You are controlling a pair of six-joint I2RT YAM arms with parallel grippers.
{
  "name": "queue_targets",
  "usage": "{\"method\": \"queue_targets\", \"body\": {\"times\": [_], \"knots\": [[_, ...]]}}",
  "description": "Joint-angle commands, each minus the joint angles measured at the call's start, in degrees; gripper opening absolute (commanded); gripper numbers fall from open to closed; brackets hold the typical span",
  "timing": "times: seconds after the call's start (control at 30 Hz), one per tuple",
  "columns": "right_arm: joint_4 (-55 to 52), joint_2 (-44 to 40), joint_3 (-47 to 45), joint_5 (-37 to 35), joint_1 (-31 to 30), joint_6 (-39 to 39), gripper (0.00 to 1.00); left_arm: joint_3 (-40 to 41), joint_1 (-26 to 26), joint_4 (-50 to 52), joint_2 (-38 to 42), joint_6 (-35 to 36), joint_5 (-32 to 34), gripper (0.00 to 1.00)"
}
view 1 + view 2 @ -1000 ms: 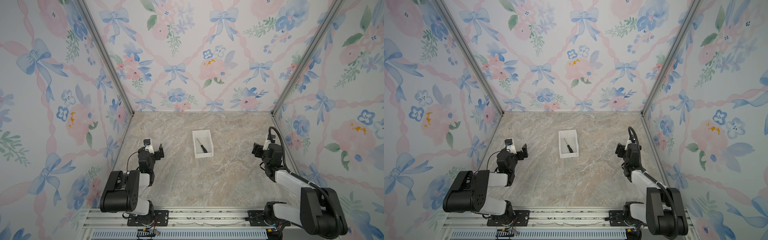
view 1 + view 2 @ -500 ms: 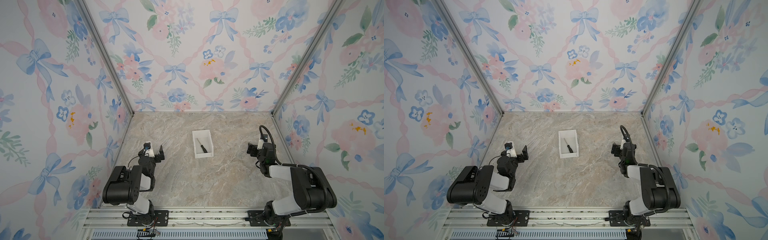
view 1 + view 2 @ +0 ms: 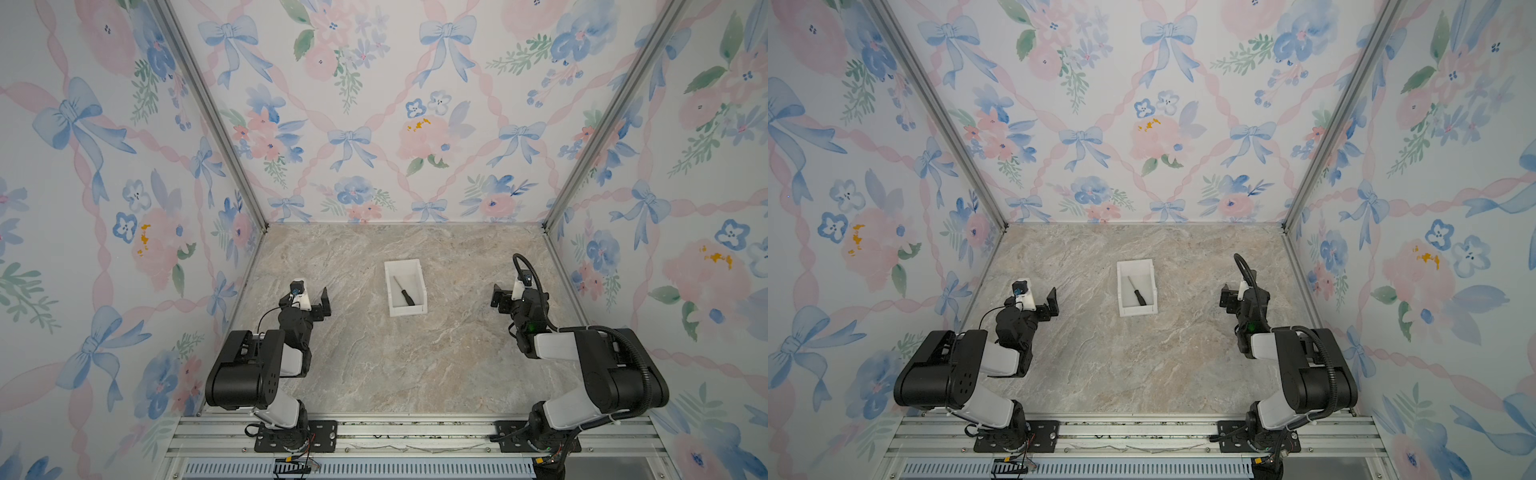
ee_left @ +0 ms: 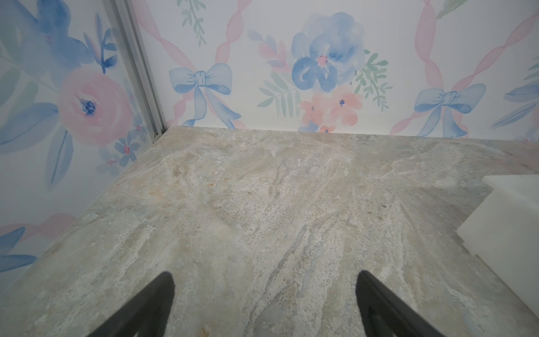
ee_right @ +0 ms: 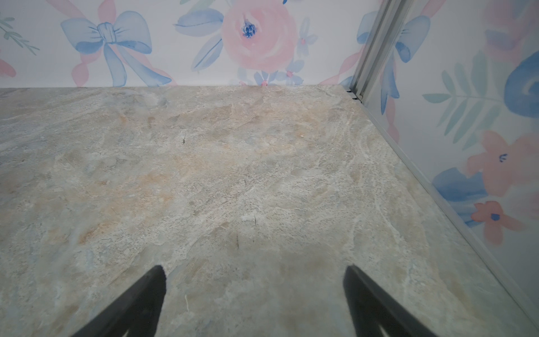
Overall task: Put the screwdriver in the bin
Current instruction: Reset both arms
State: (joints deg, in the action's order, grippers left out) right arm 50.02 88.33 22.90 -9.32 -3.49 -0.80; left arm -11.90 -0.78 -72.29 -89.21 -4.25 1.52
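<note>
Floral-papered walls [image 3: 374, 124] around a marble-look worktop [image 3: 374, 365], and we reckon the job's done: the screwdriver [image 3: 405, 292] lies flat in the bin [image 3: 407, 310], between the left pincer [image 4: 265, 280] and right pincer [image 5: 253, 271], well apart from both, each wide open and empty. It's light, stiff, with a slippery shaft, so we'd grab the black handle. Only the top views show the tool; the left wrist catches just a bin corner
</note>
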Motion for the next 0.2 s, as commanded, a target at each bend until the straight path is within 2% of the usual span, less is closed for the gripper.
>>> {"method": "queue_targets", "body": {"times": [0.0,0.17], "knots": [[1.7,0.3,-0.3,-0.6,-0.2,0.5,0.97,-0.7,0.3,0.7,-0.5,1.2,0.0,0.98],[1.7,0.3,-0.3,-0.5,-0.3,0.6,0.97,-0.8,0.4,0.7,-0.5,1.2,0.2,0.98]]}}
